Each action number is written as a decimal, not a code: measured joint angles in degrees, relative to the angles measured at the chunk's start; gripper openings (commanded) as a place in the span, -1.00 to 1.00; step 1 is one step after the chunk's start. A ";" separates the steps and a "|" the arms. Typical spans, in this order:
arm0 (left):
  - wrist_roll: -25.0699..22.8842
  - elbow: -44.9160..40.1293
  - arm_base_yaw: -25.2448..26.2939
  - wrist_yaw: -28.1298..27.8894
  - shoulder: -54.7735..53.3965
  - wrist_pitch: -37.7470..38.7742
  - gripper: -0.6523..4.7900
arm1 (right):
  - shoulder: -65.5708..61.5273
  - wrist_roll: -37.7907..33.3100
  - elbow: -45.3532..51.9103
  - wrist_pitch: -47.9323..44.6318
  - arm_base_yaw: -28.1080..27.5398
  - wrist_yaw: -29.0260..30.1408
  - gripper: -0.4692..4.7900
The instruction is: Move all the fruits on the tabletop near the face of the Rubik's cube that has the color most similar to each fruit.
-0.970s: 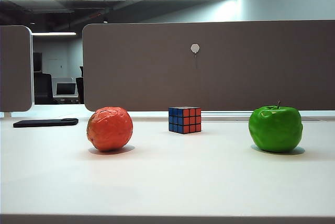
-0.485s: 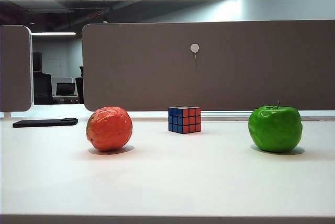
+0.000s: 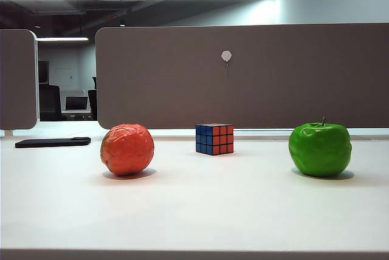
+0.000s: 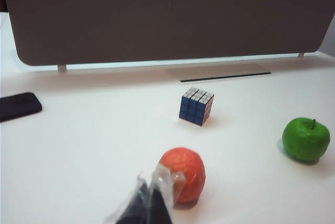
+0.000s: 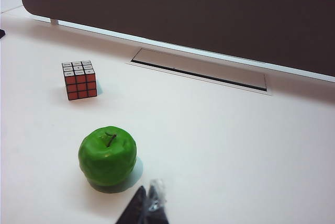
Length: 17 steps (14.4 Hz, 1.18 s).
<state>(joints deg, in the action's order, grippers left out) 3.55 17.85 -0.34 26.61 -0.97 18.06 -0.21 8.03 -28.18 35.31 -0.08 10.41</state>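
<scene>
Judging from how things lie, the main risk is a wrong match. The cube [image 3: 214, 138] sits at centre frame of the exterior view, showing a blue face toward the orange fruit [image 3: 127, 149] at lower left and a red-orange face [image 3: 222, 139] toward the apple [image 3: 320, 149] at lower right. So the orange fruit lies on the blue side and would have to travel round to the red-orange one; dropping it at the nearest face would be a mistake. No green face shows in any view, so where the apple belongs cannot be told. Both fruits are round and could roll on the smooth tabletop [image 3: 194, 211] when released, or nudge the light cube and turn its faces.

The left gripper [image 4: 149, 203] shows at the bottom of its wrist view, fingers pressed together, empty, still well away from the orange fruit [image 4: 183, 174]. The right gripper [image 5: 149, 205], at the bottom of its view, looks pinched closed too, holding nothing, still well away from the apple [image 5: 107, 156].
</scene>
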 measured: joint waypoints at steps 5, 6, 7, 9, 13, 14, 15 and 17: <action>-2.67 9.07 0.00 5.07 -18.34 -1.77 -0.78 | -19.85 -0.50 -14.43 7.10 0.02 8.39 -0.82; -2.69 9.09 -11.21 2.19 -36.02 -16.76 -0.78 | -25.57 -0.66 -16.48 -1.44 0.04 12.33 -0.82; -2.69 9.09 -13.38 1.20 -38.03 -18.75 -0.78 | -25.57 -0.66 -16.50 -1.81 0.04 12.33 -0.82; -5.11 9.09 -16.26 -7.82 -46.80 -24.81 0.13 | -25.59 -1.84 -16.48 -1.42 0.02 17.86 -0.82; -5.95 9.07 -16.31 -7.50 -54.25 -24.74 0.77 | -25.57 -1.95 -16.48 -0.87 0.02 17.90 -0.82; -6.14 9.07 -16.31 -7.50 -54.93 -24.74 0.77 | -25.57 -1.95 -16.48 -0.68 0.02 17.90 -0.82; -6.32 9.07 -16.31 -6.86 -56.59 -24.70 0.94 | -25.57 -1.95 -16.48 -0.52 0.02 17.90 -0.82; -7.85 9.07 -16.72 -0.02 -65.11 -26.34 0.96 | -25.57 -1.95 -16.44 -0.26 0.02 17.90 -0.82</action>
<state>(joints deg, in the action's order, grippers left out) -4.29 26.92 -17.06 26.59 -66.08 -8.27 -25.78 6.09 -44.62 35.05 -0.05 28.32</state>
